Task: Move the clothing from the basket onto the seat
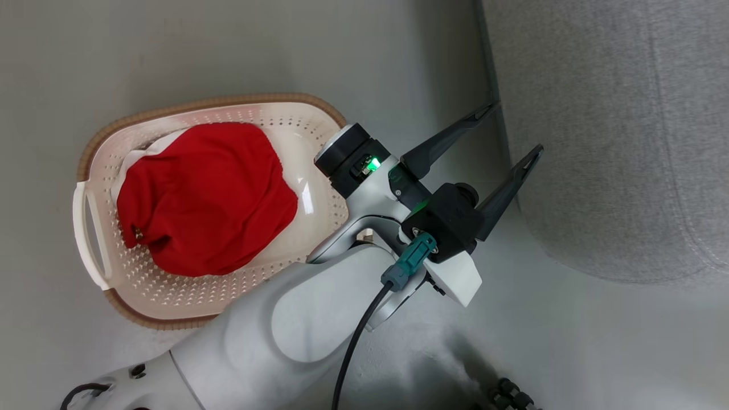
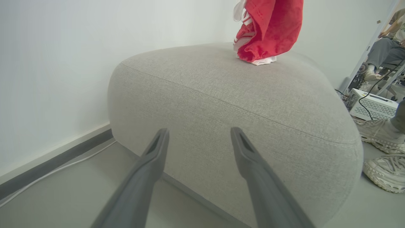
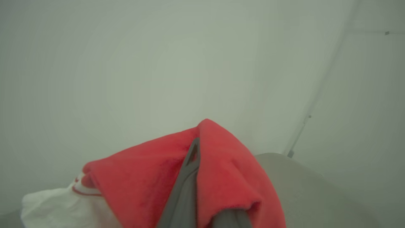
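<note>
Work looks half done: the right tool (image 3: 195,148) squeezes one soft red-and-white garment (image 2: 272,28) touching the big grey fabric sofa (image 2: 221,95), the left tool (image 1: 515,128) is open and empty, and another red garment (image 1: 205,199) lies in the oval cream plastic basket (image 1: 171,296).

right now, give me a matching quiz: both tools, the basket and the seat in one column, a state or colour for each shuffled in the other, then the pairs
Things
1. left tool
2. right tool
3. basket
4. seat

States
a. shut on the hanging garment
b. grey, upholstered
c. open, empty
d. holds the crumpled garment

Pairs: 1-c, 2-a, 3-d, 4-b
</note>
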You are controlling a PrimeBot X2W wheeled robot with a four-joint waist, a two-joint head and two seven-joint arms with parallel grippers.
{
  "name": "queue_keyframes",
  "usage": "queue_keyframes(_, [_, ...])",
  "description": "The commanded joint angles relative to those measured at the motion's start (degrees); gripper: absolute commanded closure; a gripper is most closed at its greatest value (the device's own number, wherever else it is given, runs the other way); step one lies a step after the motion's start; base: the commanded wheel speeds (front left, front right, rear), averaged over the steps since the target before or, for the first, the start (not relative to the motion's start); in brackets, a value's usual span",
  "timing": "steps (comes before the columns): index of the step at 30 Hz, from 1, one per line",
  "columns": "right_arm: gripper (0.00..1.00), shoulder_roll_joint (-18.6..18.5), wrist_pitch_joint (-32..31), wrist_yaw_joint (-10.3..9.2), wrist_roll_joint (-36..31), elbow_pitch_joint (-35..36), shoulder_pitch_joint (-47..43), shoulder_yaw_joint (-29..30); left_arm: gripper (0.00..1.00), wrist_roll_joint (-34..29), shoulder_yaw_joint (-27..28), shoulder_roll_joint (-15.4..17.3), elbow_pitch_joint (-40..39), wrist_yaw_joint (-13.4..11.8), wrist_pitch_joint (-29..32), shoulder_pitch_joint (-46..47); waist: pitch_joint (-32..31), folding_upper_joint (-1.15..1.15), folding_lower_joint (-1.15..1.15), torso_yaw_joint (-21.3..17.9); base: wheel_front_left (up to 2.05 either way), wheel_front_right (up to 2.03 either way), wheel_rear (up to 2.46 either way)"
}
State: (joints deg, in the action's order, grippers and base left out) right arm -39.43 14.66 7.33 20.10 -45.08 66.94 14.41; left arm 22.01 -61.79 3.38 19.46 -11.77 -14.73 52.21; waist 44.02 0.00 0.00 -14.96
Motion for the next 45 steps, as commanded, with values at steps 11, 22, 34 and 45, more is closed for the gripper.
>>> queue_keyframes(11, [1.00,0.8,0.3,0.16,6.9,-9.1,-4.0,-2.9,0.00,1.5,0.3,-0.5,-1.9,-2.0,-0.3,1.3,1.1,0.00,0.00,2.3,0.00,0.00,0.00])
queue_keyframes(22, [0.00,3.0,0.3,0.16,18.3,-9.3,-14.3,-17.0,0.00,2.3,2.3,-0.5,-2.3,-2.1,-0.3,-0.9,-3.5,0.00,0.00,3.4,0.00,0.00,0.00])
queue_keyframes(34, [0.00,3.9,0.3,0.16,22.5,1.0,-24.5,-28.5,0.00,1.4,9.2,-0.5,-3.2,-1.9,-0.3,-8.6,-12.2,0.00,0.00,6.0,0.00,0.00,0.00])
queue_keyframes(45, [0.00,7.1,0.3,0.16,23.3,-0.7,-30.3,-37.6,0.00,-0.2,17.5,-0.5,-3.3,0.8,-0.3,-18.8,-21.2,0.00,0.00,11.0,0.00,0.00,0.00])
